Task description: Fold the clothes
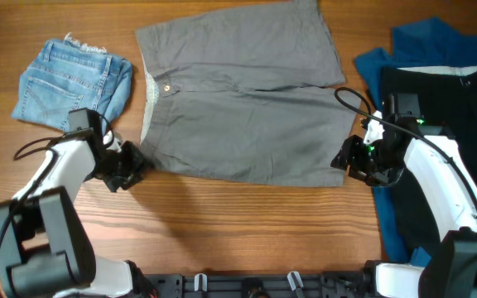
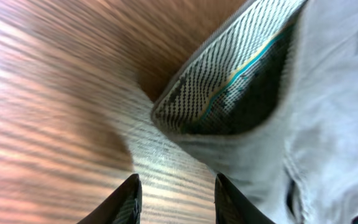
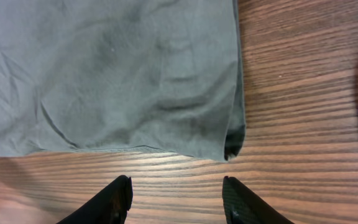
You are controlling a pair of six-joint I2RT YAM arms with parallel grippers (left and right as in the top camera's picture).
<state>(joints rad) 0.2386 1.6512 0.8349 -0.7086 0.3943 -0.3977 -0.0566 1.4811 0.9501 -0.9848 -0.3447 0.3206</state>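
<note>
Wooden table point(image 1: 247, 223), grey shorts point(image 1: 247, 116), striped waistband lining point(image 2: 229, 93)

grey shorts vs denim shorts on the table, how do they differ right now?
The grey shorts are plain grey; the denim shorts are light blue with a frayed hem. The grey shorts lie spread open mid-table, covering far more area; the denim shorts sit compact at the left. Both rest on the wooden table.
</note>
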